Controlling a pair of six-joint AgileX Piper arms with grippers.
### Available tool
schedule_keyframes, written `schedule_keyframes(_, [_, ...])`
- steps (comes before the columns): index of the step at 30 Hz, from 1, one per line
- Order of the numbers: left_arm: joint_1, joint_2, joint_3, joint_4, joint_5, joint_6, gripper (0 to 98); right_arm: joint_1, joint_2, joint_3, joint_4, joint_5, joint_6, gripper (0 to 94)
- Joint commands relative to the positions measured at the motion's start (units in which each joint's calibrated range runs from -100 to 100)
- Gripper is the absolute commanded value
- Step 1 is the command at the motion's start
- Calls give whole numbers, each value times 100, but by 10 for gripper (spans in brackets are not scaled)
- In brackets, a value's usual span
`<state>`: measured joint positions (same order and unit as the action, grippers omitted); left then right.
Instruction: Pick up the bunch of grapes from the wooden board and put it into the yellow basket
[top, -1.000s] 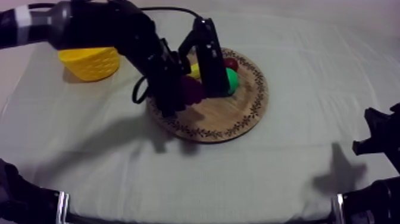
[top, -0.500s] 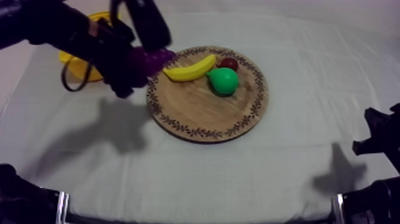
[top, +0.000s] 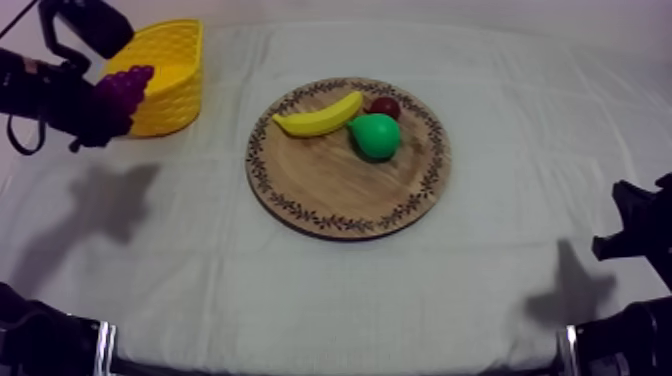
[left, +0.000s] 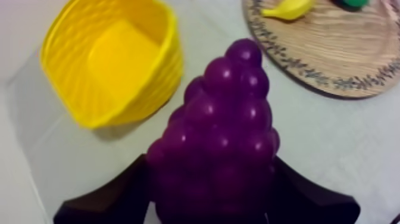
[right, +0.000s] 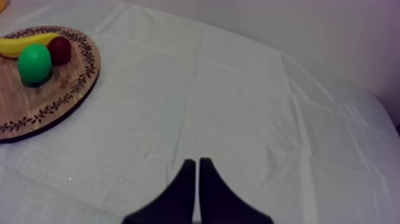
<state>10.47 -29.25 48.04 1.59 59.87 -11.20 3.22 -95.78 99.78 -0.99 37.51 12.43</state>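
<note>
Far left first: my left gripper (top: 104, 104) is clamped round the bunch of grapes (top: 126, 84), one black finger on each side of it in the left wrist view; the bunch hangs in the air over the grey-white cloth (top: 300, 290), tip pointing away from the arm, and throws a shadow (top: 108, 200) on the cloth underneath; so the grapes are off the board and not in the basket yet, just right next to it on its outer side. The yellow basket (top: 172, 98) sits at the table's back left with nothing in it. Moving along, the round wooden board (top: 330, 195) is mid-table; the banana (top: 318, 115) lies along its far edge, the pear (top: 376, 136) is just beside the banana's end, and the small red fruit (top: 386, 105) sits right behind the pear, touching it or near enough. Over on the right, my right gripper (right: 197, 179) is well above bare cloth, well apart from the board, fingers pressed together in a narrow wedge with nothing in them.
</note>
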Motion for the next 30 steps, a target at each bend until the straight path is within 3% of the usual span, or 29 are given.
schedule_keyframes(1, [-105, 27, -123, -15, -7, 36, 545, -1, 2, -1, -1, 7, 0, 3])
schedule_keyframes(17, [-509, 1546, -2534, 19, 179, 525, 530, -1, 2, -1, -1, 7, 0, 3])
schedule_keyframes(30, [-759, 3706, -4523, 33, 236, 789, 547, -1, 2, -1, -1, 7, 0, 3])
